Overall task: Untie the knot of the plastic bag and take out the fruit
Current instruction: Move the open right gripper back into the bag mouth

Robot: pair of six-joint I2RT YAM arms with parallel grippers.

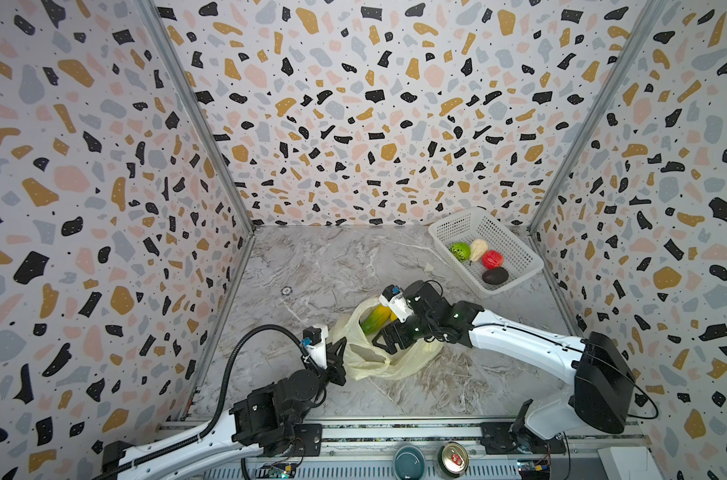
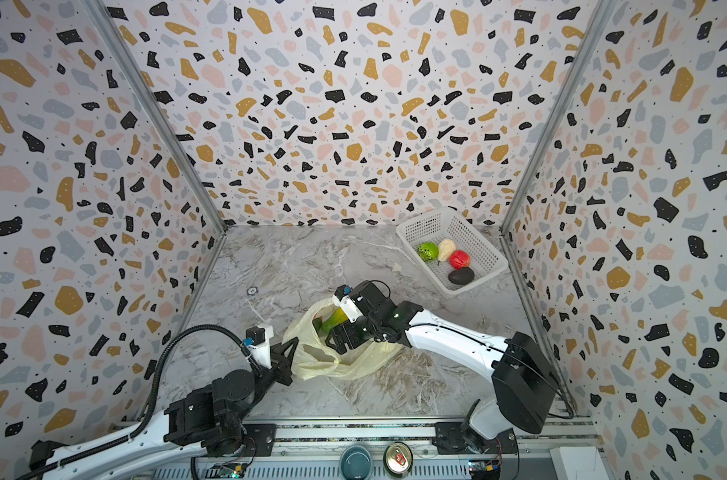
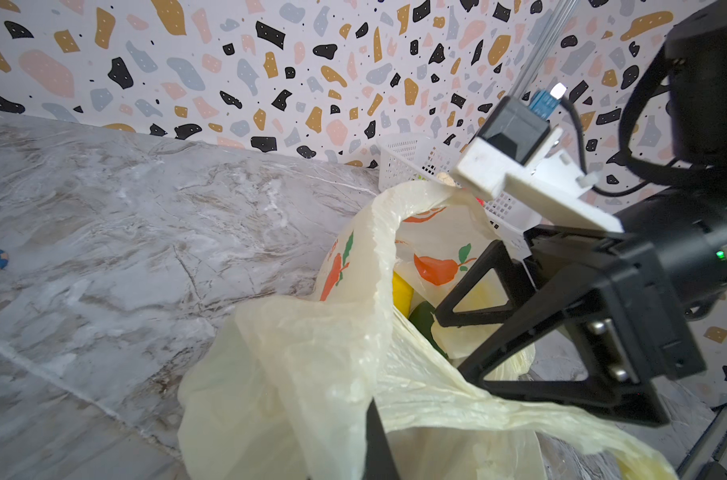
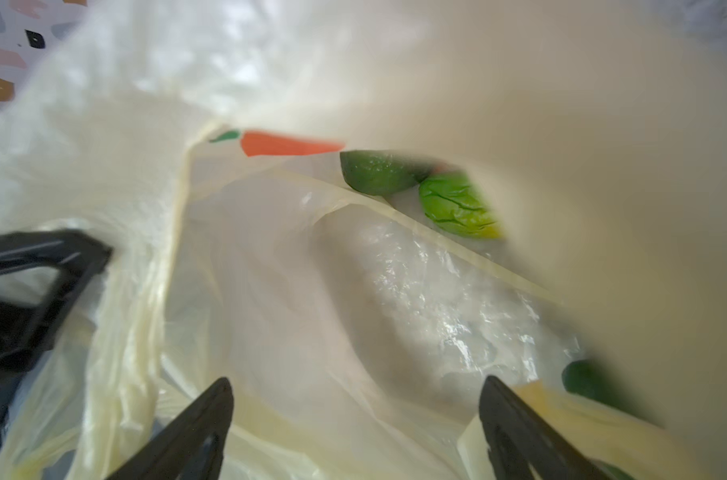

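Note:
The pale-yellow plastic bag lies open mid-table. Its knot does not show. My left gripper is shut on the bag's left edge. My right gripper stands open inside the bag's mouth, with only plastic between its fingers. A green-and-yellow fruit shows in the mouth. In the right wrist view a dark green piece and a lime green piece lie deeper in.
A white perforated basket at the back right holds lime green, cream-white, red and near-black fruit. A small disc lies left of the bag. A can and a bowl sit on the front rail.

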